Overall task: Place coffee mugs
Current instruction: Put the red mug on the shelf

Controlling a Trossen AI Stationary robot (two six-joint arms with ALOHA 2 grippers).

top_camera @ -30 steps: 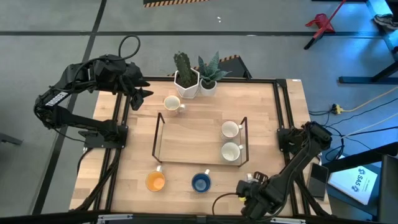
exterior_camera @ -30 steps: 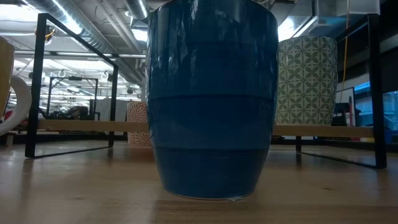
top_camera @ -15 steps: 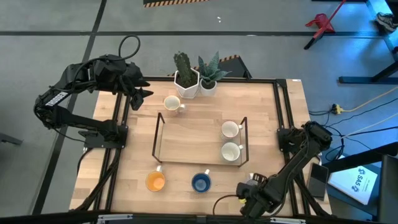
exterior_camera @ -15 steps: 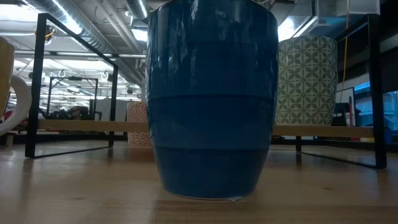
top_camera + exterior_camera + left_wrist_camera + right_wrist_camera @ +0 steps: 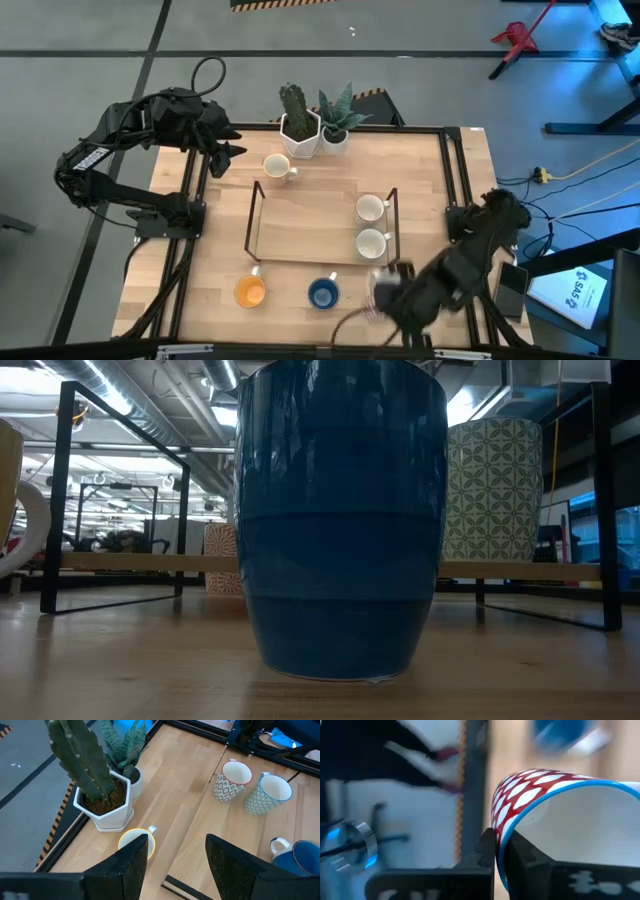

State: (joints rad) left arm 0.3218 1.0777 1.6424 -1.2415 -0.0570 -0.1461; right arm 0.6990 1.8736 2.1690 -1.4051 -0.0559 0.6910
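We see the right gripper (image 5: 496, 851) pinching a red-patterned mug (image 5: 555, 815) by its rim, near the blue mug (image 5: 322, 293); the left gripper (image 5: 172, 862) hovers open, empty.

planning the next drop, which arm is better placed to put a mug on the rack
Right, probably. The right claw is shut on the rim of a red-patterned mug near the table's front edge, close to the rack. The left claw hangs at the back left, holding nothing.
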